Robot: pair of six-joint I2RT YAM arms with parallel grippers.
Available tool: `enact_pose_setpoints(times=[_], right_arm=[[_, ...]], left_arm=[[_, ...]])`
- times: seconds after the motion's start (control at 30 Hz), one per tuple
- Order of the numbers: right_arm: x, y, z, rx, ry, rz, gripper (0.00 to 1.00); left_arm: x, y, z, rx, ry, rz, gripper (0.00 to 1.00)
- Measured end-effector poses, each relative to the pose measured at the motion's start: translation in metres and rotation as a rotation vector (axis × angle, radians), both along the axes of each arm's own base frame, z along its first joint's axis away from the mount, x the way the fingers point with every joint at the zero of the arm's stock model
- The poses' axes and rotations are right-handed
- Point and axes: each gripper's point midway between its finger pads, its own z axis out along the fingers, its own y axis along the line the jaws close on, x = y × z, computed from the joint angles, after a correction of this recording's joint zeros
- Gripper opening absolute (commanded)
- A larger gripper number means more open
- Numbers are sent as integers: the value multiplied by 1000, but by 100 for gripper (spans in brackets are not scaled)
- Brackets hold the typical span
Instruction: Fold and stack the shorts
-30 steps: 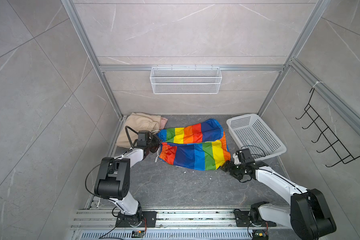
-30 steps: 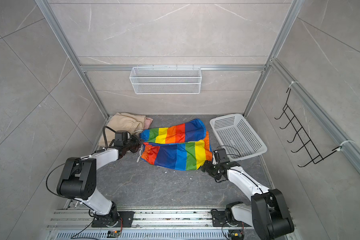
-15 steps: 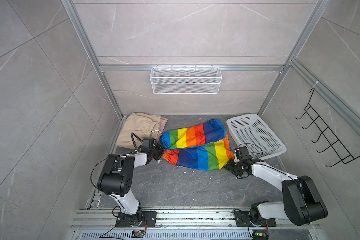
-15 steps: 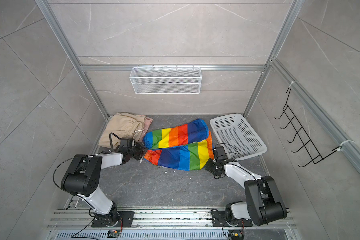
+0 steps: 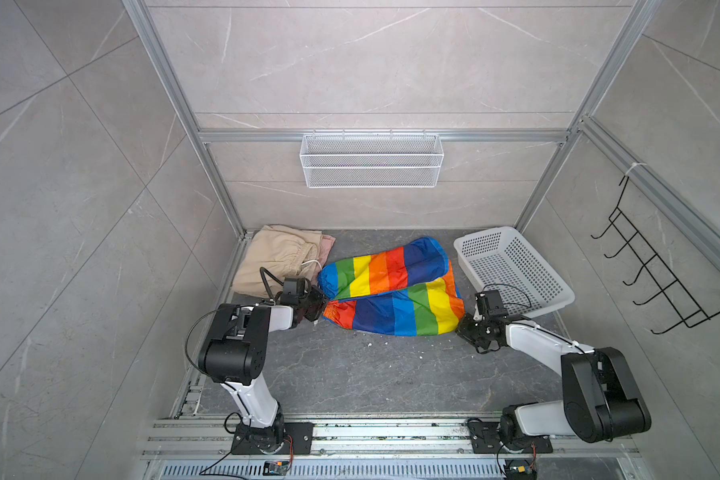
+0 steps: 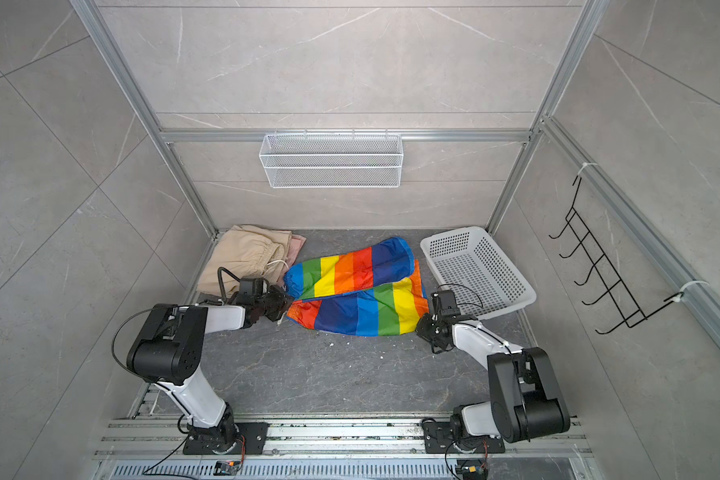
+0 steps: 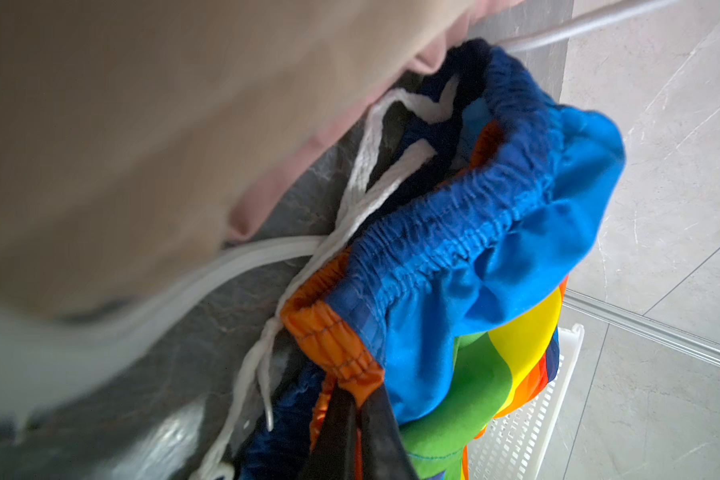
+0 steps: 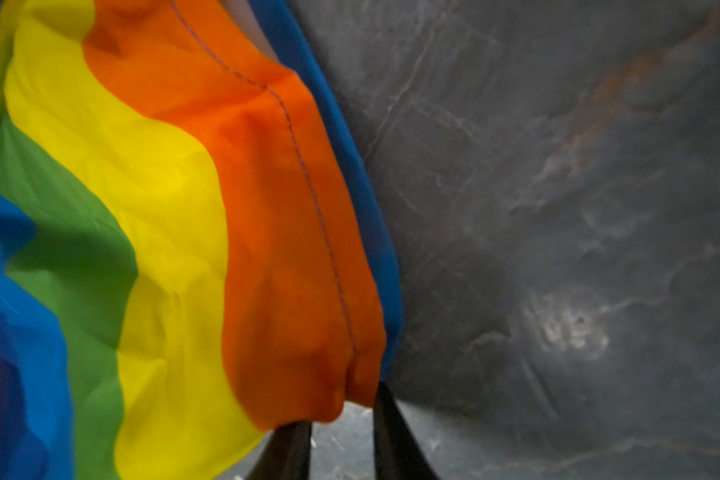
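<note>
Closing round the orange hem corner of the rainbow shorts (image 5: pixel 391 299), the right gripper (image 8: pixel 341 415) has narrowed its jaws sharply within the last second, while the left gripper (image 7: pixel 352 399) stays clamped on the waistband; with both ends taken, the shorts, spread on the worktop (image 5: pixel 350 374) between the beige shorts (image 5: pixel 275 257) and the basket (image 5: pixel 485 234), look ready to fold. Cloth hides the right fingertips, so whether they bite yet I cannot tell, and the pink shorts (image 5: pixel 328 245) show only an edge beneath the beige pair.
</note>
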Motion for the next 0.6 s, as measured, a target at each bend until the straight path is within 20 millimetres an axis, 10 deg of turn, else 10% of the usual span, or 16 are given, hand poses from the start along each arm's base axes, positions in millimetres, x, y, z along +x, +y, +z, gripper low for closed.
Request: enact_pose_setpoints(times=[0.37,0.6], right_arm=[[3,-25,13,-13,-34,-36,3],[-7,-35,31,-24,-44,-24,51]], left_arm=[[1,12,-3,-10,10,18,0],[2,17,-6,-2,13,23,0]])
